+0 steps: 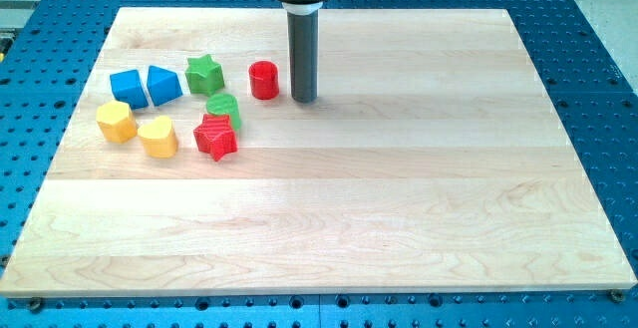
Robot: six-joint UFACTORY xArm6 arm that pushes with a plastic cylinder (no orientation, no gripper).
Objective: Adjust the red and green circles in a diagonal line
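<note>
The red circle [264, 79] stands on the wooden board in the upper left part of the view. The green circle [224, 108] lies below and to its left, touching the red star [216, 136] beneath it. My tip [304, 99] rests on the board just to the right of the red circle, a small gap apart from it, and well to the right of the green circle.
A green star [204, 74] lies left of the red circle. Two blue blocks [129, 88] [163, 85] sit further left. A yellow hexagon [117, 122] and a yellow heart [158, 137] lie below them. The board's [399, 218] left edge is near the blocks.
</note>
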